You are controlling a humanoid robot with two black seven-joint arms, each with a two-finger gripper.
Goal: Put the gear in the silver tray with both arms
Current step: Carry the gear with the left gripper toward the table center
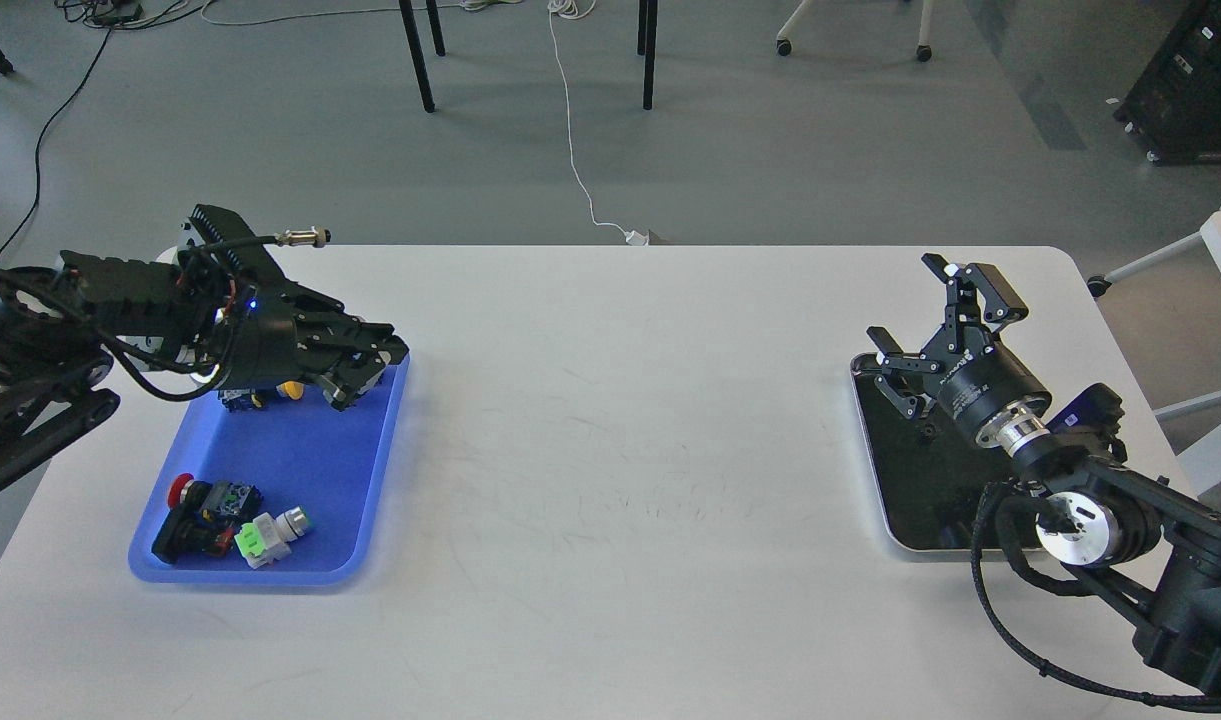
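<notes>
Gear not identifiable; presumably among small parts (232, 520) in blue tray (370, 480), left of frame. Left gripper (365, 375) above blue tray; finger spread and hold cannot be told. Silver tray (875, 480), right, seen empty. Right gripper (945, 325) spread wide, nothing held. Placement judged not yet done.

grey floor (770, 150), white cable (570, 130), chair legs (425, 55)

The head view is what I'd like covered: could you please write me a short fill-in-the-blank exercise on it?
1. The left gripper is above the ____ tray.
2. The right gripper hangs over the silver tray with its jaws ____.
3. The red-capped button lies at the blue tray's ____ end.

Missing words: blue; open; near
</notes>
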